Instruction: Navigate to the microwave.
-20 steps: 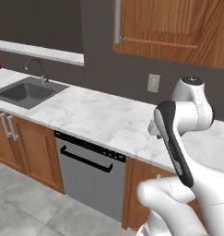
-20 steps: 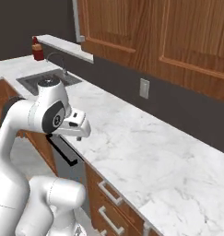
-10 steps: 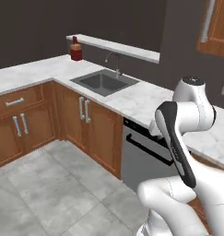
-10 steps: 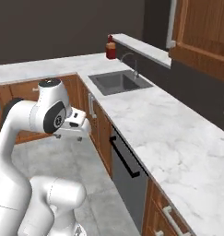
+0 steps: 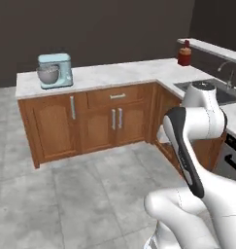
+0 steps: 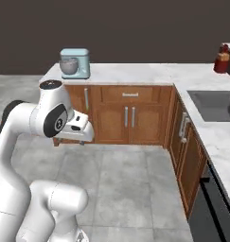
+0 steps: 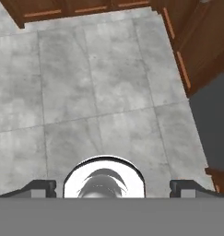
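A pale blue stand mixer (image 5: 54, 70) with a rounded metal bowl stands at the far left end of the white, grey-veined marble surface (image 5: 117, 73), which runs along a dark wall and turns a corner toward the right. Beneath it sit warm brown wooden cabinets (image 5: 97, 124) with raised panel doors and slim vertical bar handles (one short horizontal handle marks a drawer). At the corner's far end a squat red bottle (image 5: 184, 54) with a lighter cap stands just under a pale wall shelf (image 5: 214, 49). A recessed steel sink (image 6: 216, 105) is set into the right run of the marble, with a thin curved faucet (image 5: 228, 73) behind it. Lower on that run a dark dishwasher front (image 6: 213, 212) with a black bar handle adjoins the wood. The floor (image 7: 99, 87) is large square grey stone tiles with a mottled, cloudy texture. The microwave cannot be found in these pictures. In the hand view the jaws point down at the tiles, the two dark fingertips (image 7: 37, 186) well apart at the bottom corners, nothing between them.
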You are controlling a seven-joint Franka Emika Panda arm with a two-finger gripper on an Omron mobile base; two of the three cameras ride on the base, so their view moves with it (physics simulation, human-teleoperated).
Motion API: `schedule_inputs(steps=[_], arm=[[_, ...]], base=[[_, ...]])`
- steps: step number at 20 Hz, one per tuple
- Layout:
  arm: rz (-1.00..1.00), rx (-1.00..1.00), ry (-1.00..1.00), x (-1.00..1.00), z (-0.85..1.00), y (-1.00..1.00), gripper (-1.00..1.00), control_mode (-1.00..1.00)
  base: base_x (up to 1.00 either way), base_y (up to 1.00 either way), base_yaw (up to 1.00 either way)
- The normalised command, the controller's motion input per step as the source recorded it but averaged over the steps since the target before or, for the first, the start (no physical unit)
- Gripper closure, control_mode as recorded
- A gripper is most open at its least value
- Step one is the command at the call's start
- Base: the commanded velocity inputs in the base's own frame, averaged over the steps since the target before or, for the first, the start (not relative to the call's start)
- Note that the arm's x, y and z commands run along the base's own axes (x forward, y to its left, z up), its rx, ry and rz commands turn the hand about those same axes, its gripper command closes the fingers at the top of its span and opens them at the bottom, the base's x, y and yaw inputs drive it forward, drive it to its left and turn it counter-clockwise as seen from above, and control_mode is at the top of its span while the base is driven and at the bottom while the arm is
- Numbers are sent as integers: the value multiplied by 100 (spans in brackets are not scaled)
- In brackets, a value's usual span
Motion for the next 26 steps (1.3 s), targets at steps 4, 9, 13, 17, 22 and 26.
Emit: schedule_inputs(steps=[4, 9, 13, 17, 22, 26], arm=[[0, 0, 0, 0, 0, 0, -100, 100], [0, 0, 0, 0, 0, 0, -100, 100], [0, 0, 0, 0, 0, 0, -100, 100], [0, 0, 0, 0, 0, 0, -100, 100], [0, 0, 0, 0, 0, 0, -100, 100], [0, 0, 0, 0, 0, 0, -100, 100]], base=[[31, 27, 82], [44, 3, 84], [73, 9, 72], [94, 4, 61], [100, 0, 42], [100, 0, 23]])
